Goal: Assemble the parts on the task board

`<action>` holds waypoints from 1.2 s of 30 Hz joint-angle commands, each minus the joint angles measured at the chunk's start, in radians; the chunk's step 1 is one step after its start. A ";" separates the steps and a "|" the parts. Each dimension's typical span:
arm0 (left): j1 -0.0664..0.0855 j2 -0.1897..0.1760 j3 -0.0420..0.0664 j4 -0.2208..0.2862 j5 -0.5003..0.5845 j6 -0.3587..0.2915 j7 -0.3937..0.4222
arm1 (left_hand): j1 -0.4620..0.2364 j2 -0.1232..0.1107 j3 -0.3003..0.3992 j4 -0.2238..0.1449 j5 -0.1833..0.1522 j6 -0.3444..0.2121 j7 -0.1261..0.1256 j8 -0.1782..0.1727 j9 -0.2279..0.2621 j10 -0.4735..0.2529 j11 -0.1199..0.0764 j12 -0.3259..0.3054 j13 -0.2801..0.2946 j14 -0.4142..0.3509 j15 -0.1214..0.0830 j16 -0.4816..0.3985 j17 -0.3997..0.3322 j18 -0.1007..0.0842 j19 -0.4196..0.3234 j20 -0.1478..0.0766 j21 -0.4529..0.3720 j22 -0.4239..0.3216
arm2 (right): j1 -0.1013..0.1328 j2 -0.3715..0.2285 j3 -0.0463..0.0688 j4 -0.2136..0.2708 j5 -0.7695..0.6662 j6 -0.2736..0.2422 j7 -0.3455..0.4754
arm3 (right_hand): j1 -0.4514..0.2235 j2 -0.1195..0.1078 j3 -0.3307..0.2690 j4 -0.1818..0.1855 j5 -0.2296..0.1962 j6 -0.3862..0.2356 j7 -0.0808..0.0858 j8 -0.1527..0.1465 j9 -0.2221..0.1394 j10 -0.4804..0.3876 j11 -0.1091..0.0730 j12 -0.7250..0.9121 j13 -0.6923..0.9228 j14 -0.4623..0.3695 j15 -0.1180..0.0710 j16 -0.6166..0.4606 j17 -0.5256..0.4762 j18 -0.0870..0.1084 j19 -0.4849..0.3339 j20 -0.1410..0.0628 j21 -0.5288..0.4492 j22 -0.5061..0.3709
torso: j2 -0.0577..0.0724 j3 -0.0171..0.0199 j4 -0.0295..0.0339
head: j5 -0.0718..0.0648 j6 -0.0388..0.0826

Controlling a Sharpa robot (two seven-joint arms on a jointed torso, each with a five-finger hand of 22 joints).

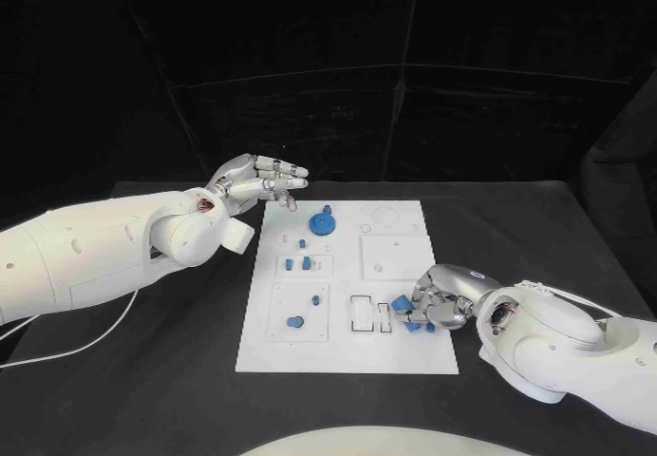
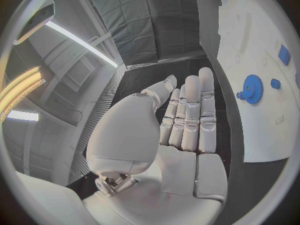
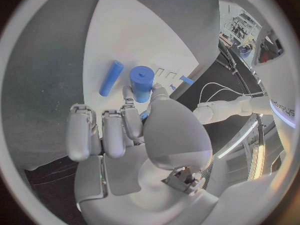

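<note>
We log: flat white task board; toothed blue gear; left hand released, fingers straight; right hand grasping a blue cylinder.

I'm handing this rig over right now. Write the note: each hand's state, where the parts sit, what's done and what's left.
Left hand: raised above the far left corner of the task board, fingers apart, holding nothing.
Right hand: raised over the board's near right part, pinching a blue cylinder; a blue rod lies on the board beside it.
Parts: blue gear at the far middle of the board, several small blue pieces down its left column.
Done: I cannot tell which pieces are properly seated.
Left: place the held cylinder, then the loose rod and whatever else is unseated.
</note>
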 commanded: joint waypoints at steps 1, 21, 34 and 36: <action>0.001 0.001 0.000 0.001 0.002 0.013 0.003 | -0.003 0.009 -0.005 0.000 -0.002 -0.004 0.001 -0.003 -0.001 -0.007 -0.001 0.006 -0.002 -0.003 0.002 -0.007 -0.001 0.013 -0.006 -0.001 -0.002 -0.001 | 0.002 -0.005 0.002 0.023 0.068 -0.127 0.072 | -0.008 0.001 -0.002 0.001 0.014 0.014 -0.002 0.003 0.006 0.009 -0.002 0.006 0.006 0.054 -0.011 0.004 0.001 -0.011 0.002 -0.004 0.003 0.043 | 0.000 -0.0015 0.0006 | -0.002 -0.001; 0.001 0.001 -0.001 0.007 0.002 0.010 0.002 | -0.004 0.009 -0.006 0.000 -0.002 -0.004 0.002 -0.003 -0.001 -0.008 0.000 0.007 -0.002 -0.003 0.002 -0.008 -0.002 0.013 -0.006 -0.001 -0.003 -0.002 | 0.003 0.104 0.002 -0.005 0.105 -0.091 0.041 | -0.015 0.022 -0.017 0.005 0.048 0.055 -0.016 -0.001 0.028 0.021 -0.014 0.009 0.019 0.054 -0.021 0.003 0.002 -0.011 0.002 -0.014 0.002 0.042 | 0.003 -0.0003 0.0011 | 0.003 -0.003; 0.002 0.000 -0.001 0.012 0.002 0.018 0.000 | -0.006 0.009 -0.009 0.001 -0.002 -0.006 0.002 -0.004 -0.001 -0.010 0.000 0.007 -0.002 -0.003 0.002 -0.009 -0.003 0.013 -0.006 -0.001 -0.005 -0.004 | 0.003 0.171 0.002 -0.053 0.104 -0.034 -0.039 | -0.060 0.039 -0.047 0.004 0.009 0.083 -0.028 -0.004 0.053 0.027 -0.024 0.003 0.023 0.053 -0.031 0.000 -0.001 -0.011 0.002 -0.024 0.002 0.044 | 0.001 -0.0009 0.0006 | 0.007 -0.011; 0.002 0.000 -0.001 0.013 0.002 0.018 0.000 | -0.006 0.009 -0.009 0.001 -0.002 -0.006 0.002 -0.004 -0.001 -0.010 0.000 0.007 -0.002 -0.003 0.002 -0.009 -0.003 0.013 -0.006 -0.001 -0.006 -0.004 | 0.003 0.174 0.003 -0.057 0.101 -0.029 -0.048 | -0.065 0.040 -0.052 0.004 -0.003 0.084 -0.028 -0.005 0.057 0.027 -0.025 0.000 0.022 0.053 -0.031 -0.001 -0.001 -0.011 0.002 -0.025 0.002 0.043 | 0.001 -0.0012 0.0011 | 0.007 -0.012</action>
